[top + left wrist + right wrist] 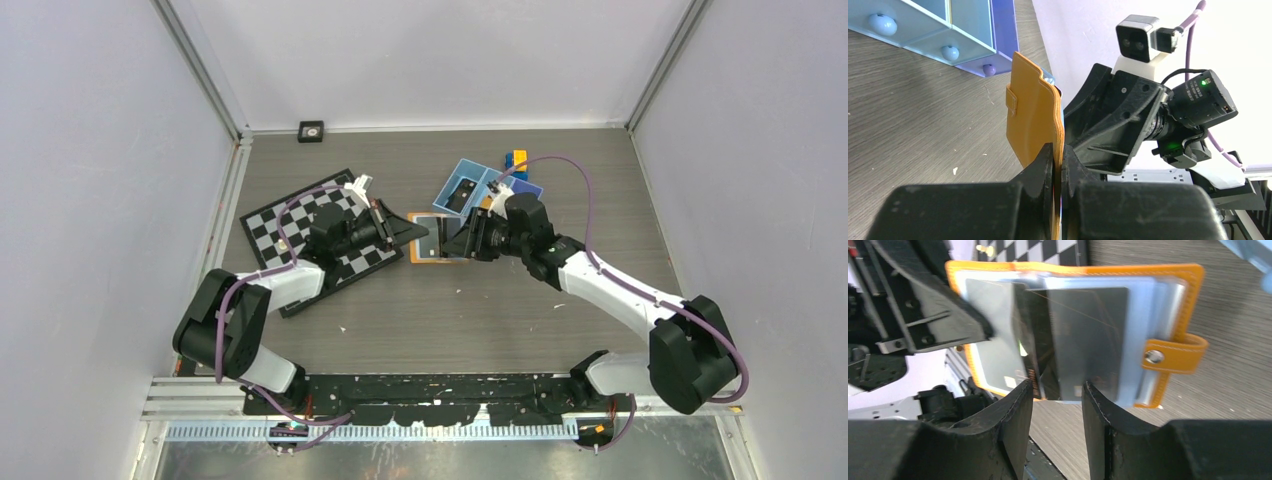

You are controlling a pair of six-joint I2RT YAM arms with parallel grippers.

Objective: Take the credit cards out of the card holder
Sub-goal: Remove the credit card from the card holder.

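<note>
Evidently the left gripper (1058, 156) is pinching the holder (1032, 116) by its edge, propping it open between the arms, so the right gripper (1057, 391), fingers narrowly parted, is bracketing a protruding card (1088, 335).

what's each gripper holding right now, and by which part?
The left gripper pinches the card holder by one edge of its orange cover. The right gripper holds nothing: its fingers are open by the grey card.
</note>
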